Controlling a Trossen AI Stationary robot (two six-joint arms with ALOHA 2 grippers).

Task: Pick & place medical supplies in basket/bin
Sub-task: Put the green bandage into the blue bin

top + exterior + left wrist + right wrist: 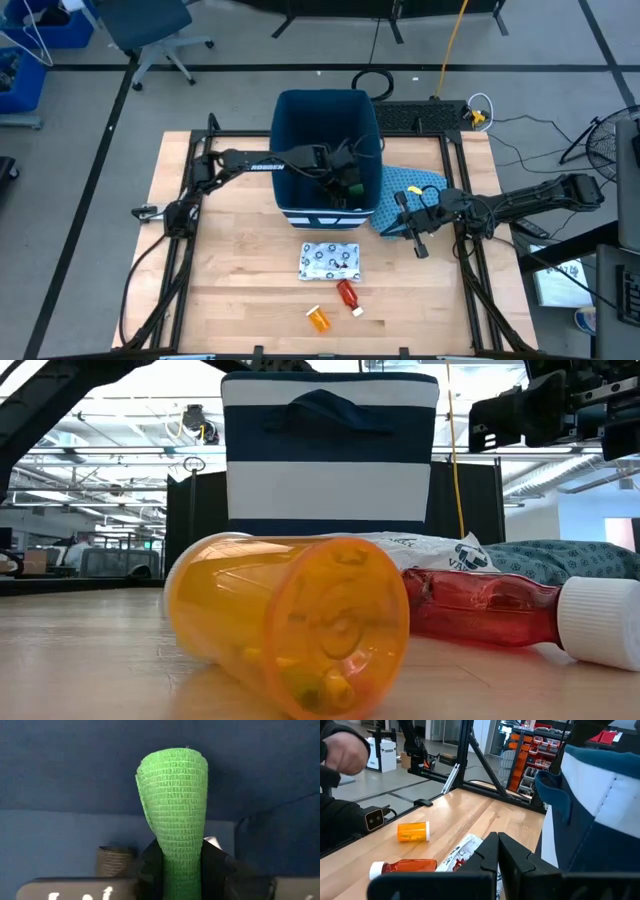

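Supplies left on the worktop (pixel 230 250), orange vial (pixel 290 622), red bottle (pixel 480 608), packet (pixel 330 261), are seen nearest. Farther, inside the bin (pixel 300 110), the green block (pixel 175 805) is pinched by the left tool (pixel 175 870), apparently above a black block (pixel 114 860). The right tool (pixel 497 855) is pressed together beside the bin.

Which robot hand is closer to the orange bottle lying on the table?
The right hand. It hangs beside the bin, over the blue cloth, up and right of the orange vial. The left hand is down inside the bin, gripping the green block.
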